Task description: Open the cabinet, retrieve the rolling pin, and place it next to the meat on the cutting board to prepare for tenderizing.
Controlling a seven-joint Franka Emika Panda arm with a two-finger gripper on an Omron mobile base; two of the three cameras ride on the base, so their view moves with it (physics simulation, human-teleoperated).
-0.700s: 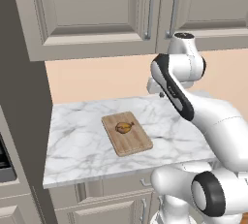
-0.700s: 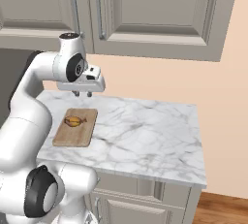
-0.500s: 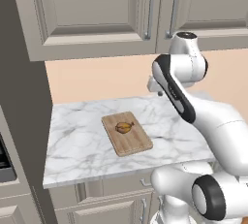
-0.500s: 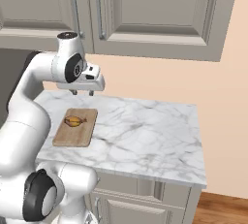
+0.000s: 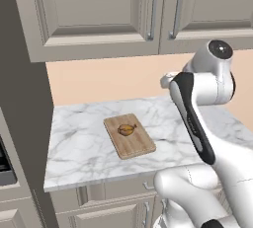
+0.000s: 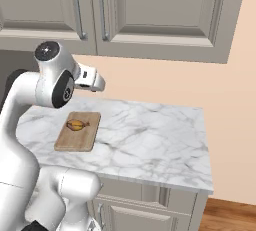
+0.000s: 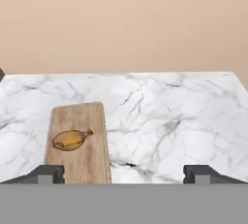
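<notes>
— What does the arm (image 5: 197, 123) look like?
— Glossy white shells, rounded and bulbous, with smooth tube-like links. In the left base view a black band runs lengthwise along the forearm link.
— And the joints?
— Dark. A black round cap with a small pale dot sits on top of the upper joint, and in the right base view that joint has a dark grey disc face ringed in black.
— The fingers (image 7: 46, 173)?
— Two small dark grey tips with paler grey blocks on them, seen in the hand view.
</notes>
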